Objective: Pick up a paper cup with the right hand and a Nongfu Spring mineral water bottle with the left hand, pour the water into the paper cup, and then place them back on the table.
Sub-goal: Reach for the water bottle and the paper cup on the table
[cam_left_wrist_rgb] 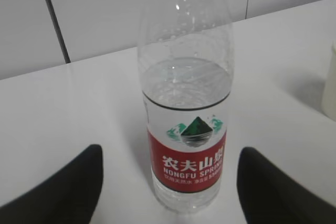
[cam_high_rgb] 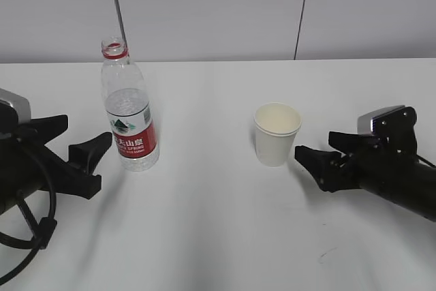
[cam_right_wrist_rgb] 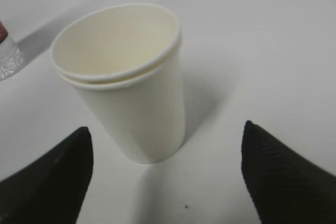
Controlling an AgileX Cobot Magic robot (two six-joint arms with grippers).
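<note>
Left hand (cam_high_rgb: 85,158) above worktop (cam_high_rgb: 218,236), jaws wide open, empty, lined up on Nongfu Spring mineral water bottle (cam_high_rgb: 129,110) just ahead, not touching. Right hand (cam_high_rgb: 320,161) likewise: jaws spread, empty, paper cup (cam_high_rgb: 276,134) just in front. Bottle upright, uncapped, water (cam_left_wrist_rgb: 186,85) partway up. Cup upright.

"农夫山泉" and "nongfu spring" on the bottle's red label (cam_left_wrist_rgb: 187,157)
</note>
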